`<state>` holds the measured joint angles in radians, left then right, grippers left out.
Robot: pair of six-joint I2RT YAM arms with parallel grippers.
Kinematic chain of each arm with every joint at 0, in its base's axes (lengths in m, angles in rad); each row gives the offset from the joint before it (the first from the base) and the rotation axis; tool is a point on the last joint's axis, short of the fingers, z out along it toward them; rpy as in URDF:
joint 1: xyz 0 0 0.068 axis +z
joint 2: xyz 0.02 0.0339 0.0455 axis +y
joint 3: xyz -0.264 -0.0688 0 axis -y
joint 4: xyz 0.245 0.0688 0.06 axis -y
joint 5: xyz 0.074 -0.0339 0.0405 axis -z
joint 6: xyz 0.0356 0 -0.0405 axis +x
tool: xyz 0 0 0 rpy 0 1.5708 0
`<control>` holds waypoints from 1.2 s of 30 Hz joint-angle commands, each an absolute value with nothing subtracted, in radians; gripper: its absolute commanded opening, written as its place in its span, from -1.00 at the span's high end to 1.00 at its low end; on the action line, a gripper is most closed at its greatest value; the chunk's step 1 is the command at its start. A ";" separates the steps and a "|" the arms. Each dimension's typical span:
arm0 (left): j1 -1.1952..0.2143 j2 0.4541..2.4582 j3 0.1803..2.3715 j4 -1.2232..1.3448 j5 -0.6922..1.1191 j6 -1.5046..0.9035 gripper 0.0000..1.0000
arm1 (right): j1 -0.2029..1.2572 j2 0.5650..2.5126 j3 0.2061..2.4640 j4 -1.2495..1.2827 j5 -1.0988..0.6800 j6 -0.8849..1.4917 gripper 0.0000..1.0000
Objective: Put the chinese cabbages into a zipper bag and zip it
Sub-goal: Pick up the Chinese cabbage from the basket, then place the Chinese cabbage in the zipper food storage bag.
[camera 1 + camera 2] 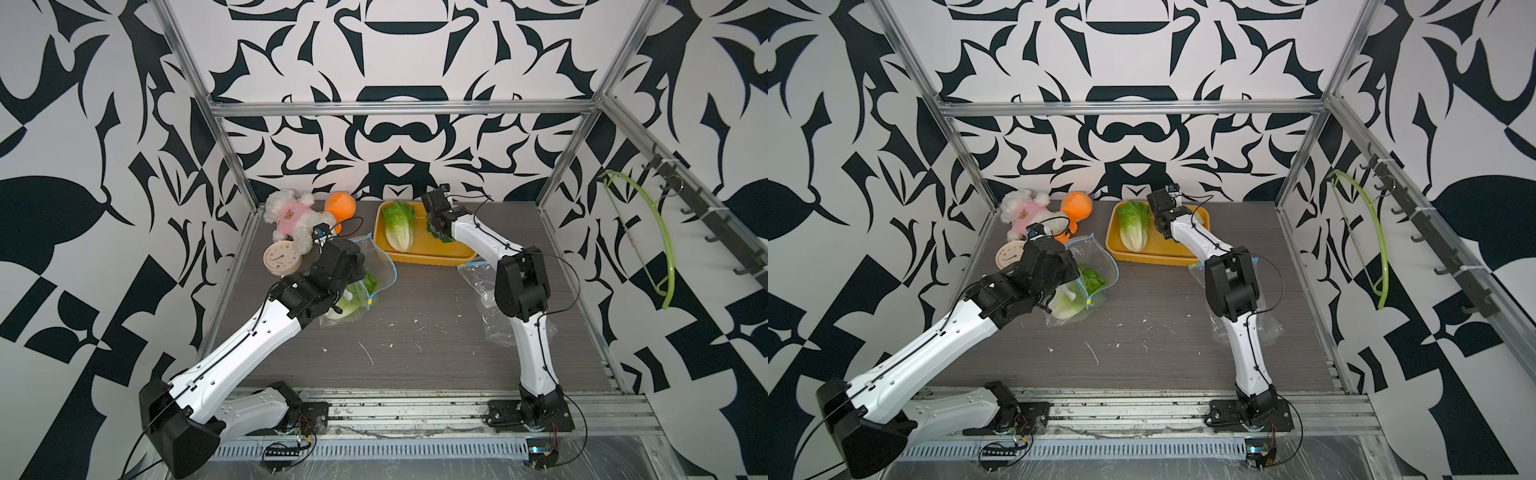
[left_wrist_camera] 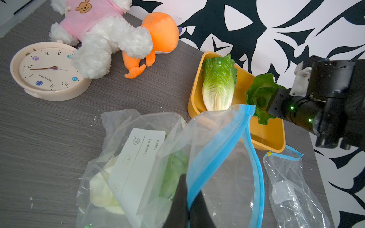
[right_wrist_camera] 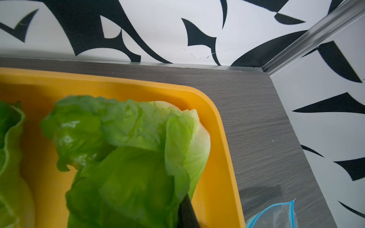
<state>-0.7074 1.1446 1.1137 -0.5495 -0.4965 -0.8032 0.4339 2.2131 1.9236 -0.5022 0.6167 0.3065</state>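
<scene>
Over on the left of the surface, the left pincer is pressed together on the blue zip rim of the zipper bag, and the bag's mouth gapes wide, facing right towards the tray! Inside it already lies the bagged cabbage, green leaves nearest the mouth and pale base deeper in beyond the white label. At the far middle sits the yellow tray, and the tray cabbage lies flat in its left half, leafy top far, white base near. Now to the right half of that tray: the right pincer has its fingers clamped on the crinkly green top of the third cabbage, pinching leaf. That head hangs over the tray floor, and whether it touches the floor I cannot tell. Just near and right of the tray lies a spare clear bag, crumpled, partly under the right arm. Far left, a white plush dog in a pink top rests against a round clock, with an orange plush just beside it by the far wall. White crumbs dot the surface's near middle.
</scene>
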 commanded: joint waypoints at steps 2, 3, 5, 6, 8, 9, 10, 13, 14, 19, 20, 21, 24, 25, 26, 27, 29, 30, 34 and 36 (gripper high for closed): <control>-0.703 1.138 1.122 -0.561 -0.491 -0.774 1.00 | 0.427 2.067 1.860 -0.419 0.522 0.306 1.00; -0.703 1.138 1.128 -0.573 -0.492 -0.770 1.00 | 0.423 2.046 1.848 -0.413 0.491 0.306 1.00; -0.703 1.135 1.139 -0.592 -0.491 -0.758 1.00 | 0.412 1.995 1.814 -0.405 0.423 0.319 1.00; -0.703 1.133 1.142 -0.596 -0.489 -0.754 1.00 | 0.409 1.974 1.802 -0.407 0.386 0.326 1.00; -0.703 1.127 1.149 -0.601 -0.465 -0.733 1.00 | 0.404 1.918 1.778 -0.428 0.330 0.339 1.00; -0.703 1.126 1.155 -0.608 -0.449 -0.723 1.00 | 0.402 1.894 1.765 -0.435 0.303 0.343 1.00; -0.703 1.128 1.166 -0.622 -0.437 -0.714 1.00 | 0.397 1.859 1.745 -0.438 0.266 0.350 1.00; -0.703 1.135 1.187 -0.649 -0.408 -0.692 1.00 | 0.365 1.756 1.677 -0.438 0.108 0.408 1.00; -0.703 1.138 1.192 -0.650 -0.387 -0.682 1.00 | 0.356 1.723 1.658 -0.450 0.064 0.422 1.00; -0.703 1.170 1.231 -0.671 -0.276 -0.650 1.00 | 0.316 1.562 1.558 -0.493 -0.094 0.470 1.00; -0.703 1.177 1.236 -0.677 -0.254 -0.649 1.00 | 0.306 1.531 1.543 -0.503 -0.136 0.481 1.00; -0.704 1.181 1.240 -0.677 -0.231 -0.649 1.00 | 0.299 1.510 1.539 -0.524 -0.164 0.482 1.00; -0.706 1.189 1.249 -0.672 -0.160 -0.648 1.00 | 0.290 1.442 1.534 -0.607 -0.241 0.487 1.00; -0.706 1.192 1.250 -0.671 -0.143 -0.643 1.00 | 0.286 1.417 1.527 -0.625 -0.278 0.495 1.00; -0.708 1.194 1.251 -0.673 -0.136 -0.640 1.00 | 0.283 1.389 1.519 -0.641 -0.302 0.504 1.00; -0.711 1.194 1.252 -0.678 -0.129 -0.640 1.00 | 0.281 1.366 1.508 -0.654 -0.318 0.509 1.00; -0.726 1.189 1.246 -0.676 -0.116 -0.640 1.00 | 0.281 1.315 1.494 -0.685 -0.367 0.512 1.00; -0.734 1.189 1.243 -0.673 -0.117 -0.638 1.00 | 0.281 1.301 1.495 -0.707 -0.389 0.512 1.00; -0.750 1.211 1.249 -0.672 -0.117 -0.645 1.00 | 0.281 1.255 1.502 -0.787 -0.487 0.507 1.00; -0.757 1.223 1.253 -0.674 -0.116 -0.651 1.00 | 0.281 1.239 1.497 -0.800 -0.562 0.514 1.00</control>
